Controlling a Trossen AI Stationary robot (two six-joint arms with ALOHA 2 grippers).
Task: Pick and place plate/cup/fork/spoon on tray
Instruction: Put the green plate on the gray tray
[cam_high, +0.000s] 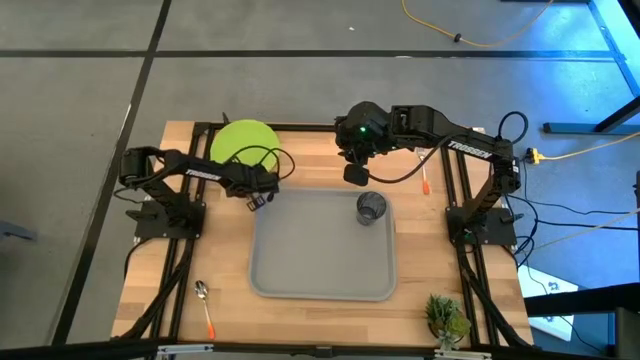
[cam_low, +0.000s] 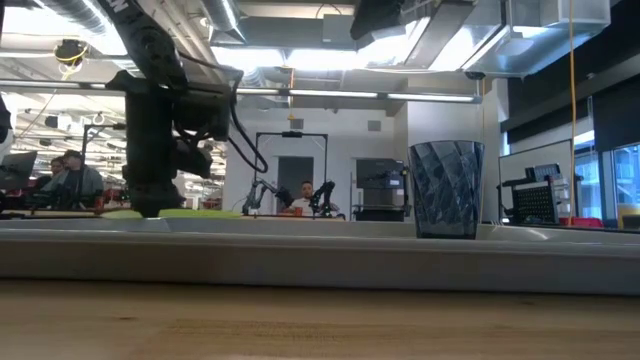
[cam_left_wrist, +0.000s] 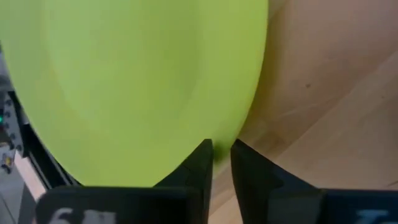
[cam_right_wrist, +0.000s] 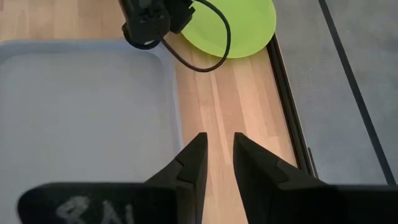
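Observation:
The lime-green plate (cam_high: 243, 143) lies at the table's far left, beyond the tray's far left corner; it also shows in the right wrist view (cam_right_wrist: 239, 25). My left gripper (cam_high: 256, 176) is at the plate's near rim and is still closing on it. The grey tumbler cup (cam_high: 371, 208) stands upright inside the light grey tray (cam_high: 310, 270), near its far right corner. My right gripper (cam_high: 356, 176) is part open and empty above the tray's far rim, just beyond the cup. The fork (cam_high: 425, 181) lies on the wood right of the tray. The spoon (cam_high: 205, 303) lies at the near left. My left gripper is closing its two fingers around the plate's near rim (cam_left_wrist: 225, 144), one above the rim and one below. The fingers come from the near side, slanting down. The plate sits about level and low over the table (cam_low: 190, 212); whether it is lifted clear cannot be told.
A small green plant (cam_high: 445, 318) stands at the table's near right corner. Dark frame rails (cam_high: 180, 270) run along both sides of the table. A strip of bare wood (cam_right_wrist: 205, 93) lies between the tray's far rim and the table's far edge. People sit in the room behind.

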